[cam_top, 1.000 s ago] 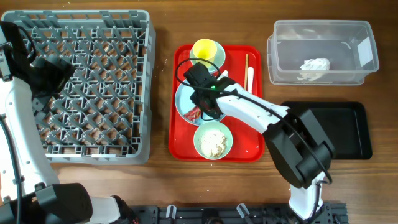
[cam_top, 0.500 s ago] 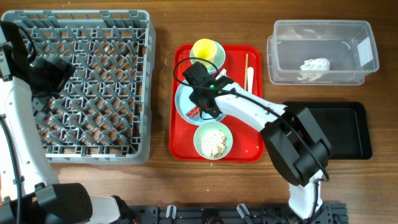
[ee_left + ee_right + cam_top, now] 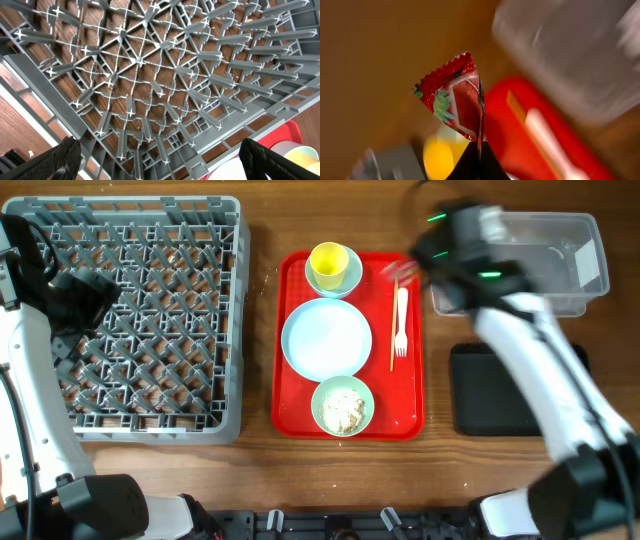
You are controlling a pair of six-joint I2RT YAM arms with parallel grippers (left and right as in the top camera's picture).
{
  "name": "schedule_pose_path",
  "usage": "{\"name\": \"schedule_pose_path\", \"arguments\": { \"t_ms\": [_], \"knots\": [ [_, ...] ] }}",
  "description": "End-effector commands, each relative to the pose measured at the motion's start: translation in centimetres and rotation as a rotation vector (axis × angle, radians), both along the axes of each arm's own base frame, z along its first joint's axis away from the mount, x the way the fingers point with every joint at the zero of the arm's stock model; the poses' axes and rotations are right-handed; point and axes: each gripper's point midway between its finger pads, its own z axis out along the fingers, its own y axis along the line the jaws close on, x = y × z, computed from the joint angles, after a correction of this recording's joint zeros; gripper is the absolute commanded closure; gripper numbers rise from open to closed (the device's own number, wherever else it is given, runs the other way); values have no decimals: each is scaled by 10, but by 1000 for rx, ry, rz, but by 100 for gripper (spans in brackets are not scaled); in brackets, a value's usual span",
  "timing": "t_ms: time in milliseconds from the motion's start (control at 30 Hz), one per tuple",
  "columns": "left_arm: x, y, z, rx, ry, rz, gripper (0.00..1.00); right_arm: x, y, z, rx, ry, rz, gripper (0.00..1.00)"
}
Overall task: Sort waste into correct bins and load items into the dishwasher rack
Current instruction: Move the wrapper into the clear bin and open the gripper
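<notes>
- Pinching tight, the right hand [image 3: 479, 150] has the red wrapper [image 3: 454, 95] clenched by its lower corner between dark fingertips [image 3: 470, 165], and the packet stands up above them in the air.
- Everything behind the wrapper in that wrist view is smeared, but the packet itself is crisp, with a zigzag edge and a green leaf print.
- From overhead, the right arm [image 3: 520, 320] is a streak of blur across the left end of the clear tub [image 3: 590, 250]. Its head sits by the far right corner of the red tray [image 3: 296, 418], and the wrapper cannot be picked out there.
- The black tray [image 3: 500, 405] lies on the bench [image 3: 255, 470] just in front of the tub, partly under the arm.
- On the red tray, the plate [image 3: 326, 338] sits in the middle, bare.
- The yellow cup [image 3: 328, 260] is nested in the far bowl [image 3: 350, 277], behind the plate.
- The near bowl [image 3: 343, 407] holds the crumbly food [image 3: 343, 412], in front of the plate.
- The wooden stick [image 3: 393, 330] and the white fork [image 3: 401, 320] lie side by side along the tray's right side.
- Over on the left, the dishwasher rack [image 3: 236, 320] stands beside the tray with nothing on its pegs.
- The left hand [image 3: 159, 150] hangs above the lattice with its fingers [image 3: 60, 157] spread wide and nothing between them.
</notes>
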Motion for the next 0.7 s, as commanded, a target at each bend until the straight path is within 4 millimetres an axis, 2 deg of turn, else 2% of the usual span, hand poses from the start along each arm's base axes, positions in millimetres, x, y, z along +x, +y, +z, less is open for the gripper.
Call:
{"name": "schedule_pose_path", "arguments": {
  "t_ms": [0,67,133,167,200,233,267,300,400,467,533,567,633,667],
  "knots": [
    [0,0,4,-2,-13,10,0,7,-89,-13,-72,24,-197,96],
    [0,0,4,-2,-13,10,0,15,-122,-26,-80,33,-254,96],
    [0,0,4,-2,-13,10,0,32,-136,-41,-111,24,-202,94],
    [0,0,4,-2,-13,10,0,42,-136,-49,-118,17,-148,79],
    [0,0,4,-2,-13,10,0,47,-134,-54,-119,14,-110,50],
    [0,0,4,-2,-13,10,0,51,-133,-60,-113,16,-80,18],
    [0,0,4,-2,-13,10,0,51,-136,-62,-110,19,-80,7],
    [0,0,4,-2,-13,10,0,51,-137,-62,-115,20,-77,2],
    [0,0,4,-2,-13,10,0,53,-123,-37,-169,-11,94,0],
    [0,0,4,-2,-13,10,0,44,-99,-11,-166,-17,263,0],
    [0,0,4,-2,-13,10,0,29,-66,11,-110,-34,417,1],
    [0,0,4,-2,-13,10,0,18,-52,17,-84,-18,454,7],
    [0,0,4,-2,-13,10,0,-11,-17,19,-91,43,568,44],
    [0,0,4,-2,-13,10,0,-24,2,16,-107,72,637,49]
  ]
}}
